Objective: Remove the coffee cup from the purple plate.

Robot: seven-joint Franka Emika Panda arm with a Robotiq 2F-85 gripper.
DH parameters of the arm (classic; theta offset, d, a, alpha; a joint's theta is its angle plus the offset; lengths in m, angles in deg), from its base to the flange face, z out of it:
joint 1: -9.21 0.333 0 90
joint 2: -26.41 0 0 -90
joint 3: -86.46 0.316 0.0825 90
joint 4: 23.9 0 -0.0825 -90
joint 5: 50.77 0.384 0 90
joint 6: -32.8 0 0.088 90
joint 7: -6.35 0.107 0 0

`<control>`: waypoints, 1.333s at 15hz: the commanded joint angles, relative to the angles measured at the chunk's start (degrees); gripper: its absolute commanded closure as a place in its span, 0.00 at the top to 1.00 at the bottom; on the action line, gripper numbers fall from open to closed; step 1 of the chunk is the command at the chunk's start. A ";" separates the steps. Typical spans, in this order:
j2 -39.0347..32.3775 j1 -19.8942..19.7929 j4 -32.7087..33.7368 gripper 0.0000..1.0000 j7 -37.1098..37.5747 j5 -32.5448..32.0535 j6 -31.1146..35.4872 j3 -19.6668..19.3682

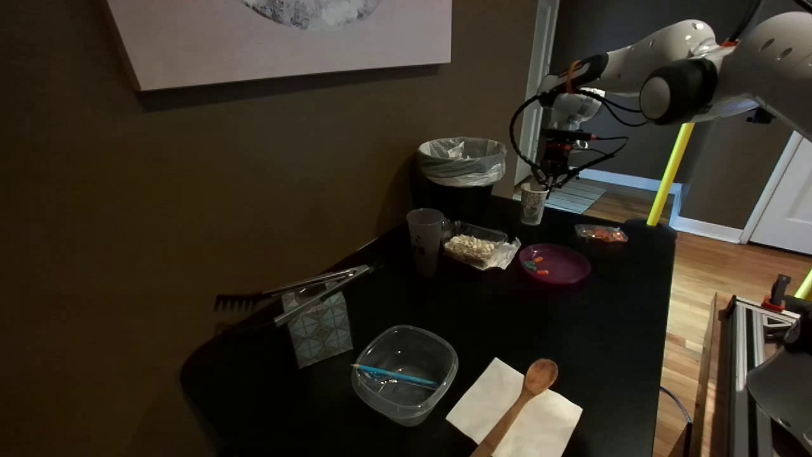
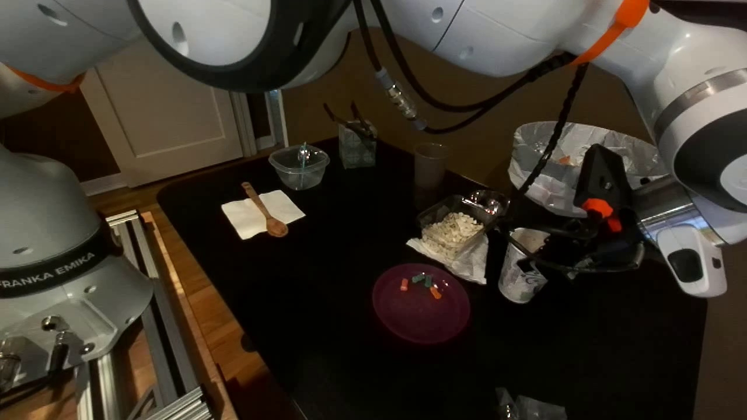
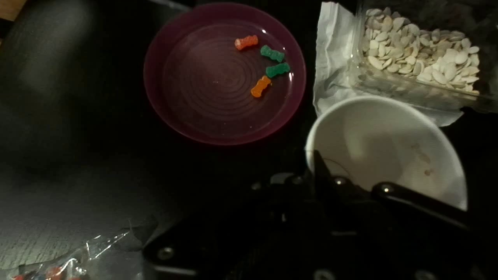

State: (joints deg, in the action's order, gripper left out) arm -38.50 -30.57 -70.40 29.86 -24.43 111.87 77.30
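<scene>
The pale coffee cup (image 1: 533,206) is beside the purple plate (image 1: 564,271), not on it, towards the far end of the black table. The cup also shows in an exterior view (image 2: 519,283) and in the wrist view (image 3: 393,128), open side up. Whether its base touches the table is hard to tell. My gripper (image 3: 313,171) is shut on the cup's rim, with one finger inside the cup and one outside. The fingertips are dark and partly hidden. The purple plate (image 3: 210,112) holds several small orange and green candies.
A clear tray of seeds (image 2: 455,230) on a white napkin stands close to the cup. A lined bin (image 1: 463,165), a tall tumbler (image 1: 425,238) and a candy bag (image 1: 601,233) are nearby. A clear bowl (image 1: 406,406) and wooden spoon (image 1: 539,377) lie farther off.
</scene>
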 commanded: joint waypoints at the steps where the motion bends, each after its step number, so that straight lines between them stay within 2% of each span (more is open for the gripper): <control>1: -1.00 -0.63 0.02 0.01 -0.97 1.19 4.98 0.33; 4: -1.07 -0.36 -1.23 0.01 -0.71 1.52 10.89 0.42; 7: -1.68 0.05 -1.61 0.01 -0.33 0.79 13.68 0.24; 16: -2.99 0.58 -2.26 0.01 0.53 -0.16 12.95 -0.05; 17: -3.04 0.64 -2.18 0.29 0.75 -0.29 12.57 -0.14; 18: -3.08 0.64 -2.16 0.30 0.91 -0.25 12.61 -0.14; 20: -2.93 0.59 -2.06 0.44 1.15 -0.30 12.56 -0.24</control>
State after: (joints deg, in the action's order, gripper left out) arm -41.25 -30.19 -72.57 29.96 -24.46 124.85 77.38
